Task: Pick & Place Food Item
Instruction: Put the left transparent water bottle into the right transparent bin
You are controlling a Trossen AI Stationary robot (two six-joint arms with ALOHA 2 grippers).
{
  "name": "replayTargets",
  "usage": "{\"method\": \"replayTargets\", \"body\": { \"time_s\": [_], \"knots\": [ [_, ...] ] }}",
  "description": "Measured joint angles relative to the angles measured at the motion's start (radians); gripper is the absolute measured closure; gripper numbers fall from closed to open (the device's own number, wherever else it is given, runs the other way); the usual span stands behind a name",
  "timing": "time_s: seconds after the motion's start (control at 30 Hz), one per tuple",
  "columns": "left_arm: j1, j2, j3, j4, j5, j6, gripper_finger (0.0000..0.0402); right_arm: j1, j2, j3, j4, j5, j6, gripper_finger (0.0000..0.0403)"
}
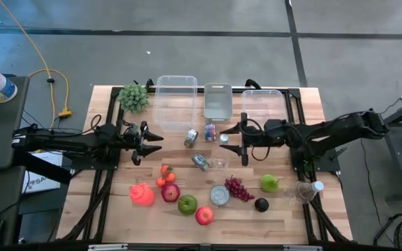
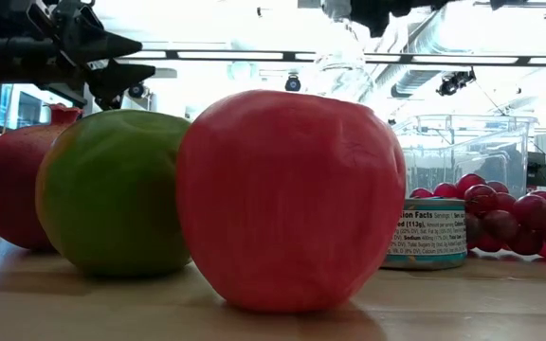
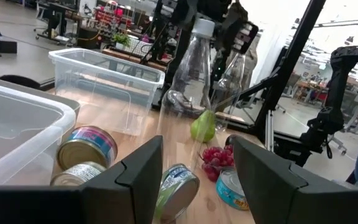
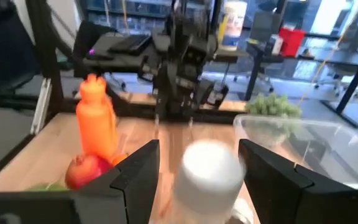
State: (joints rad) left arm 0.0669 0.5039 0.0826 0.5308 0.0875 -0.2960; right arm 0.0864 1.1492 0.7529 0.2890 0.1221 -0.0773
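A clear plastic bottle [image 3: 188, 74] with a white cap [image 4: 207, 171] is tilted at the middle of the table, with my right gripper [image 1: 233, 139] open around it at the top. The red apple [image 2: 287, 194] hides the bottle's lower part in the low view. My left gripper [image 1: 150, 143] hangs level and open over the table's left middle with nothing between its fingers [image 3: 138, 171]. Food lies on the near half: grapes [image 1: 239, 188], a green pear [image 1: 269, 183], a green apple [image 1: 187, 204], a pomegranate [image 1: 170, 192] and tangerines [image 1: 165, 176]. My right gripper is open around the bottle at its top end, with the white cap [image 4: 207, 171] between the two fingers [image 4: 263, 174]. The fingers come in about level from the table's right side and lie across the bottle's neck. The body [image 2: 337, 66] is below, tilted. I cannot tell whether its base is clear of the table.
Two clear bins [image 1: 176, 101] [image 1: 262, 104] and a grey one [image 1: 217, 101] line the far edge beside a leafy green [image 1: 134, 97]. Cans [image 1: 191, 137] [image 1: 201, 162] [image 1: 219, 195] lie mid-table. An orange bottle [image 1: 142, 194] stands near left; a clear bottle [image 1: 306, 189] lies near right.
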Motion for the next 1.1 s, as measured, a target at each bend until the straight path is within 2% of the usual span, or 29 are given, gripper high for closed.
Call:
{"method": "replayTargets", "body": {
  "time_s": [0.37,0.63,0.77,0.97,1.1],
  "knots": [
    [0.0,0.0,0.0,0.0,-0.001,-0.009,0.0211,-0.024,0.013,0.017,-0.066,-0.028,0.01,0.0195],
    [0.0,0.0,0.0,0.0,-0.003,-0.012,0.0211,-0.023,0.029,0.018,-0.072,-0.103,-0.003,0.0197],
    [0.0,0.0,0.0,-0.001,-0.005,-0.012,0.0211,-0.023,0.032,0.017,-0.074,-0.102,-0.007,0.0219],
    [0.0,0.0,0.0,-0.001,-0.004,-0.012,0.0211,-0.023,0.034,0.019,-0.093,-0.105,-0.116,0.0284],
    [0.0,0.0,0.0,-0.001,-0.004,-0.012,0.0211,-0.013,0.034,0.019,-0.092,-0.097,-0.16,0.0284]
  ]
}}
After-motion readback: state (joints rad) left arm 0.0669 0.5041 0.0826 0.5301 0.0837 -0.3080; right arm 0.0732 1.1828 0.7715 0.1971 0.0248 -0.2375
